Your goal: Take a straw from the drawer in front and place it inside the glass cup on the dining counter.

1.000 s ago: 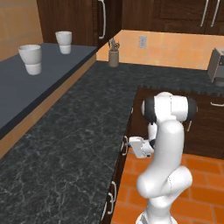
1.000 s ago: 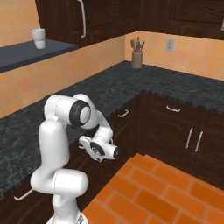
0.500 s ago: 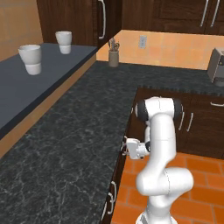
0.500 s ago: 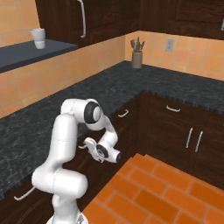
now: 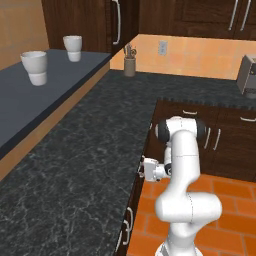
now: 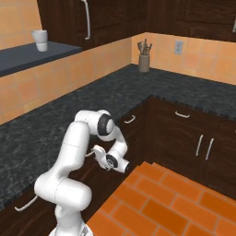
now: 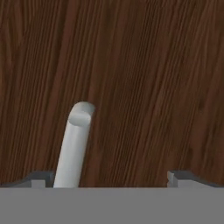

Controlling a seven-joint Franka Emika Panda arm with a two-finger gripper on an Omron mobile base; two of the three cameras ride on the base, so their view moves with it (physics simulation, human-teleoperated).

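Gripper [image 7: 107, 177] right up against the drawer [image 7: 131, 65], jaws spread wide and clasping nothing. The handle [image 7: 75, 144] (a pale rounded bar) runs up between the fingertips, closer to the left one in the hand view. From the left base view the gripper [image 5: 144, 168] sits just below the black surface [image 5: 75, 165], pressed to the dark cabinet face. On the grey shelf [image 5: 30, 102] above the surface, two white cups [image 5: 35, 67]; at the surface's far corner, a utensil holder [image 6: 144, 60]. The straw isn't visible; can't tell where it lies.
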